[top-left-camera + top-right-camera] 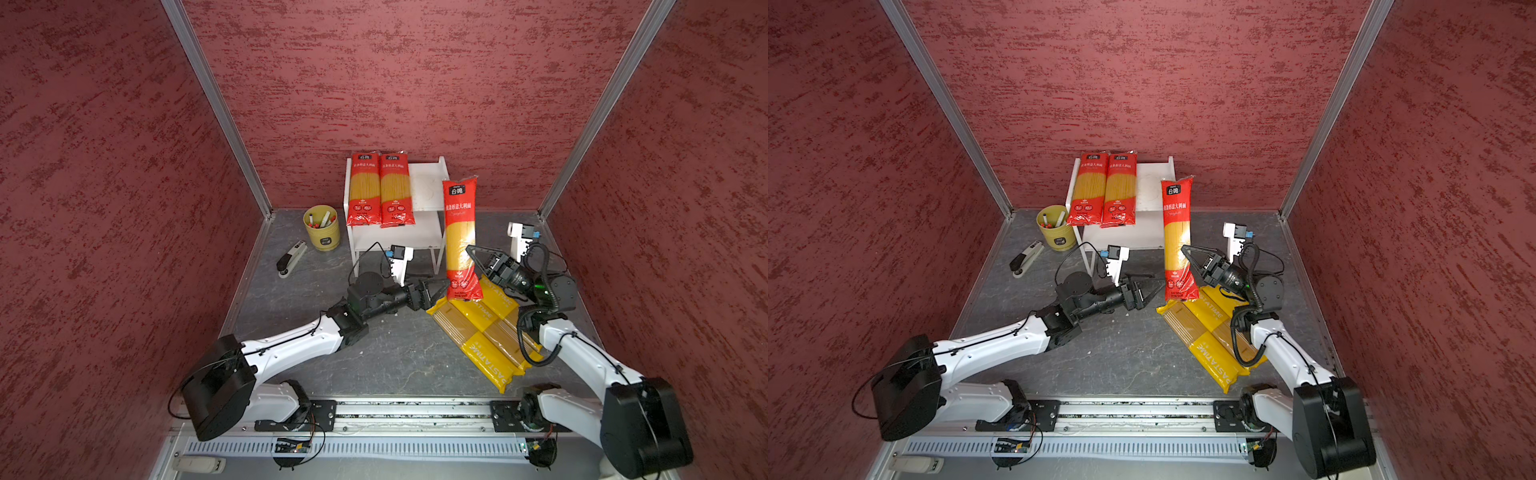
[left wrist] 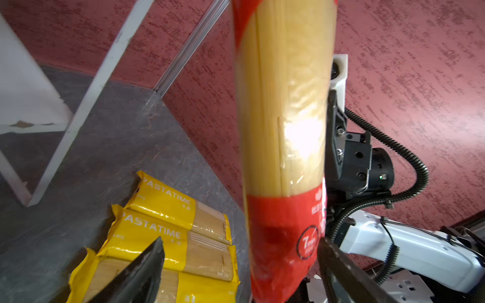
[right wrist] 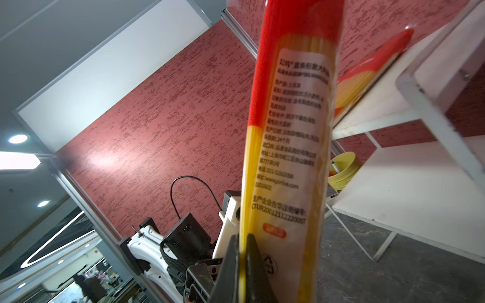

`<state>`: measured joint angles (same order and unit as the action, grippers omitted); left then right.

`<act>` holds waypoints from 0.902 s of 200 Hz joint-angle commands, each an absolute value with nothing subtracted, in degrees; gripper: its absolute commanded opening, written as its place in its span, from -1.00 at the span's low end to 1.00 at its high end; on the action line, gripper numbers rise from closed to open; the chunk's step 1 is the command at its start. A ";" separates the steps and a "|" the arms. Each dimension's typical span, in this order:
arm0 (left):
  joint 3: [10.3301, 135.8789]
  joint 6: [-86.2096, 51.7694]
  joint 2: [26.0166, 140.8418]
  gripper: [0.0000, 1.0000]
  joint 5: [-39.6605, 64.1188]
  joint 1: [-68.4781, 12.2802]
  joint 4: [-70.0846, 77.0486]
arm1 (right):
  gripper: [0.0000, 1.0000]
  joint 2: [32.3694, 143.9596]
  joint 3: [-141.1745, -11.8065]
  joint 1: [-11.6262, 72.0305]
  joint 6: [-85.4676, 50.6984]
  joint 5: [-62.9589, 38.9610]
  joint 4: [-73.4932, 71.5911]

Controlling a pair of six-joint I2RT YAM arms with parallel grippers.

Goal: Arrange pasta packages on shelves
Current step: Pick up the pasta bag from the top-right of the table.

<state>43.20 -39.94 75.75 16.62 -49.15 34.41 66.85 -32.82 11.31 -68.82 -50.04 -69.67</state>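
A yellow pen cup [image 1: 322, 232] stands near a stapler [image 1: 292, 258].

"PASTATIME" on yellow packages [image 2: 168, 202]; "7 min" on red-ended package [image 2: 280, 147]; Chinese-print label [image 3: 291, 131] on its back

You have two red-ended bags [image 1: 364, 189] flat atop the white rack [image 1: 428, 183] at 12 o'clock, a third bag [image 1: 460, 232] upright in the right pincer [image 1: 471, 251], and three yellow bags [image 1: 478, 328] at 4 o'clock.
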 commanded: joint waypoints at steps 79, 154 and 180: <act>47.55 -43.81 82.35 0.04 27.37 -44.39 49.90 | -1.00 80.17 -43.10 17.44 -75.85 -46.65 -93.43; 49.52 -44.03 79.63 -0.74 23.34 -43.41 39.89 | -0.49 77.38 -37.58 17.41 -69.90 -40.16 -74.59; 51.10 -43.97 79.01 -0.76 21.41 -43.09 35.87 | 0.01 73.58 -35.15 17.35 -64.67 -39.63 -64.26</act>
<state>47.03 -45.54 81.43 23.20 -43.18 36.99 78.08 -36.49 16.88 -69.78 -42.35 -72.84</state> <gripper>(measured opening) 0.265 0.397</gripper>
